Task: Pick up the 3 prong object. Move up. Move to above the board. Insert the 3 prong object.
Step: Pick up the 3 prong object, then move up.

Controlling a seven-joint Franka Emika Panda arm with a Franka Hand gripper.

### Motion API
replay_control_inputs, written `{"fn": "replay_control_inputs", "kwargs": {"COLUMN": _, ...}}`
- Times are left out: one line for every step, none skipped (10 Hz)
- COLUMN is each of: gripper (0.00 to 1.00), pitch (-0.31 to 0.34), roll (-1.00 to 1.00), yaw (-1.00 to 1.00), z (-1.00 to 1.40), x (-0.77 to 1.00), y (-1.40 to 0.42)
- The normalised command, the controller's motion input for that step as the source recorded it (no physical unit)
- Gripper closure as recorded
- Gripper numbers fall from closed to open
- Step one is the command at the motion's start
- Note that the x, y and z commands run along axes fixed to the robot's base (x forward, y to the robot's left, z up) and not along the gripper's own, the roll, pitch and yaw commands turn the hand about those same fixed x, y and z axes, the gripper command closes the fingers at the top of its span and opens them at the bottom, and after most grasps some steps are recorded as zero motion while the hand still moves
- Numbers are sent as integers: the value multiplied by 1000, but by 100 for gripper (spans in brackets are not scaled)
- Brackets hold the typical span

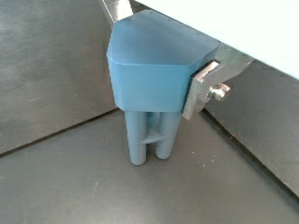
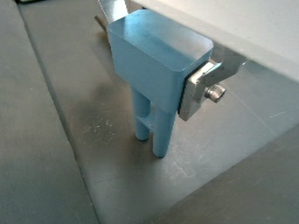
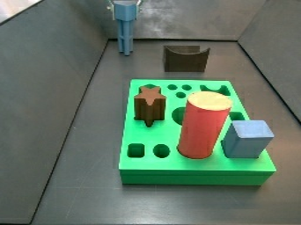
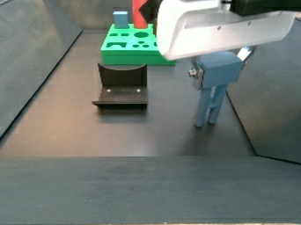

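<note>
Gripping 3 prong object (image 2: 158, 74) at its blocky top, my gripper (image 1: 163, 74) closed on it, prongs at dark floor, far from board (image 3: 147, 165). Step is pick up. Next move needs straight lift, then travel above board.

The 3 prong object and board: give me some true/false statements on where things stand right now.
1. The gripper is shut on the 3 prong object. True.
2. The 3 prong object sits in the board. False: in both side views it is apart from the board, prongs at the floor.
3. A red cylinder stands upright on the board. True.
4. The dark U-notched block is on the board. False: it lies on the floor beside it.
</note>
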Motion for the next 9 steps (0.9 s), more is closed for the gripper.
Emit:
{"fn": "replay_control_inputs", "kwargs": {"gripper": 100, "pitch": 0, "roll": 0, "yaw": 0, "z": 0, "x": 0, "y": 0}}
{"fn": "replay_control_inputs", "kwargs": {"gripper": 100, "pitch": 0, "roll": 0, "yaw": 0, "z": 0, "x": 0, "y": 0}}
{"fn": "replay_control_inputs", "kwargs": {"gripper": 100, "pitch": 0, "roll": 0, "yaw": 0, "z": 0, "x": 0, "y": 0}}
{"fn": "replay_control_inputs", "kwargs": {"gripper": 100, "pitch": 0, "roll": 0, "yaw": 0, "z": 0, "x": 0, "y": 0}}
{"fn": "replay_control_inputs", "kwargs": {"gripper": 100, "pitch": 0, "roll": 0, "yaw": 0, "z": 0, "x": 0, "y": 0}}
{"fn": "replay_control_inputs", "kwargs": {"gripper": 100, "pitch": 0, "roll": 0, "yaw": 0, "z": 0, "x": 0, "y": 0}}
{"fn": "replay_control_inputs", "kwargs": {"gripper": 100, "pitch": 0, "roll": 0, "yaw": 0, "z": 0, "x": 0, "y": 0}}
{"fn": "replay_control_inputs", "kwargs": {"gripper": 100, "pitch": 0, "roll": 0, "yaw": 0, "z": 833, "x": 0, "y": 0}}
{"fn": "replay_control_inputs", "kwargs": {"gripper": 100, "pitch": 10, "roll": -2, "yaw": 8, "z": 814, "x": -24, "y": 56}}
